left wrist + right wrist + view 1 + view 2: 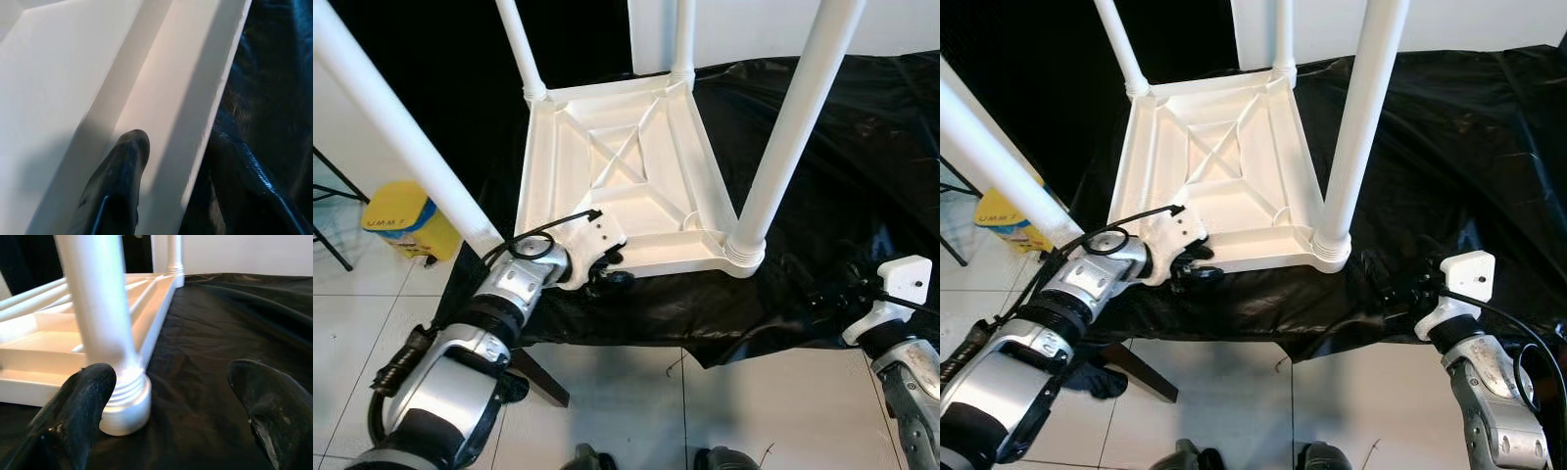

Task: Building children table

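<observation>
All four legs (795, 122) run out past the top edge. The left pincer (605, 266) is partly hidden under its white wrist housing at the table (636, 176) rim; the right pincer's (822, 289) dark fingers merge with the black sheet (862, 147).

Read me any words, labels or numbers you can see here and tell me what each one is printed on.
Yellow container on the floor to the robot's left: a short line of dark capital letters across its yellow face, too small and blurred to read for certain.
Upturned white table, black sheet, left gripper and right gripper: no text to be seen.
</observation>
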Motion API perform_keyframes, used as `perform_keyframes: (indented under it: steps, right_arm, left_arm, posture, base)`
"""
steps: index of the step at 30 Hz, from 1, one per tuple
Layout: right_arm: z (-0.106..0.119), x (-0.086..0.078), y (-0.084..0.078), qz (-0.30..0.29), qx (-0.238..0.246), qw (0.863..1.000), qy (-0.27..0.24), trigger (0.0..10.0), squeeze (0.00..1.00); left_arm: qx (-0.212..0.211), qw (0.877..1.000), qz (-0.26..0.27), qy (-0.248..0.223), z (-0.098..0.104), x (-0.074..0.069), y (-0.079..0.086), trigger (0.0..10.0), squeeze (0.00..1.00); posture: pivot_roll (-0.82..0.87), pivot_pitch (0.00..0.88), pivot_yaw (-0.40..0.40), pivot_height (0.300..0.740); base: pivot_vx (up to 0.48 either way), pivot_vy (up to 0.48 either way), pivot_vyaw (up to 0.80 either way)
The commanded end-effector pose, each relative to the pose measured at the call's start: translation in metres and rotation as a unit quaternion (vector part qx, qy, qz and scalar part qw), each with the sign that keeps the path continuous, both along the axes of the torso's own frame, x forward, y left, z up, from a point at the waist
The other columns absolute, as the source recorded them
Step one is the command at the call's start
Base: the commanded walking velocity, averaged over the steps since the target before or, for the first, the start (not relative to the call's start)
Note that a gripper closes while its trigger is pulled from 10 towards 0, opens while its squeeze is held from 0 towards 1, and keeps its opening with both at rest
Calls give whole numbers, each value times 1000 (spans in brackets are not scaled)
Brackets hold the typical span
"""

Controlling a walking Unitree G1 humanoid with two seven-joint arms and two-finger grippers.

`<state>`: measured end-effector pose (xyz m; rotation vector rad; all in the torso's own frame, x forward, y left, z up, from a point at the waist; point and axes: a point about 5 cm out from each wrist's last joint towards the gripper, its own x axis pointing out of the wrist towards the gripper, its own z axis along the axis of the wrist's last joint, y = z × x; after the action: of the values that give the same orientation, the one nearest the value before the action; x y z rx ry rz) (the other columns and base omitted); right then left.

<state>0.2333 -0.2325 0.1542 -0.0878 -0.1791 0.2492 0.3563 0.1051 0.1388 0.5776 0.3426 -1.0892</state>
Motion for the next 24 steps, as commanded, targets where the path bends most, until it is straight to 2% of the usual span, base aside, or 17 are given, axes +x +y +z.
perform_keyframes:
  steps: [1, 5, 6, 7, 9, 10, 11, 14, 16, 17, 18, 21, 24]
  right_arm:
    - [-1, 0, 6, 6, 6, 1000, 3, 10000, 0]
    - [-1, 1, 7, 4, 12, 1000, 3, 10000, 0]
    - [0, 1, 8, 5, 17, 1000, 3, 10000, 0]
    - [1, 1, 9, 4, 19, 1000, 2, 10000, 549]
    - [1, 1, 9, 4, 19, 1000, 2, 10000, 549]
    - [2, 1, 10, -2, 26, 1000, -2, 10000, 1000]
    - [2, 1, 10, -2, 26, 1000, -2, 10000, 1000]
    - [6, 1, 14, -15, 41, 999, -12, 10000, 1000]
    - [10, 1, 21, -18, 38, 999, -20, 10000, 1000]
    - [10, 1, 21, -18, 38, 999, -20, 10000, 1000]
    - [13, 2, 25, -24, 35, 999, -25, 10000, 0]
    - [17, 7, 33, -29, 44, 998, -31, 10000, 0]
    - [17, 7, 33, -29, 44, 998, -31, 10000, 0]
  left_arm:
    - [-14, 998, 44, -50, 6, 4, 10, 10000, 0]
    - [-32, 997, 19, -72, 15, 1, 10, 10000, 0]
    - [-60, 995, 10, -74, 21, -1, 10, 10000, 0]
    - [-91, 992, -1, -92, 31, -4, 10, 10000, 0]
    - [-91, 992, -1, -92, 31, -4, 10, 10000, 0]
    - [-124, 987, -3, -106, 41, -8, 12, 10000, 0]
    - [-124, 987, -3, -106, 41, -8, 12, 10000, 0]
    - [-193, 970, 28, -146, 64, -16, 22, 10000, 0]
    - [-216, 960, 58, -167, 70, -22, 28, 10000, 0]
    - [-216, 960, 58, -167, 70, -22, 28, 10000, 0]
    - [-233, 955, 85, -165, 71, -26, 34, 10000, 0]
    - [-265, 940, 132, -170, 76, -29, 46, 10000, 0]
    - [-265, 940, 132, -170, 76, -29, 46, 10000, 0]
  posture:
    - [-126, 92, 82, 740]
    - [-134, 90, 82, 740]
    - [-135, 90, 82, 740]
    - [-141, 87, 85, 740]
    - [-141, 87, 85, 740]
    - [-142, 86, 84, 740]
    - [-142, 86, 84, 740]
    - [-143, 84, 87, 740]
    - [-142, 79, 89, 740]
    - [-142, 79, 89, 740]
    - [-143, 74, 92, 740]
    - [-144, 70, 96, 740]
    - [-144, 70, 96, 740]
  base:
    - [0, 0, 0]
    - [0, 0, 0]
    - [0, 0, 0]
    - [0, 0, 0]
    - [0, 0, 0]
    - [0, 0, 0]
    - [0, 0, 0]
    - [0, 0, 0]
    - [0, 0, 0]
    - [0, 0, 0]
    - [0, 0, 0]
    - [0, 0, 0]
    - [0, 0, 0]
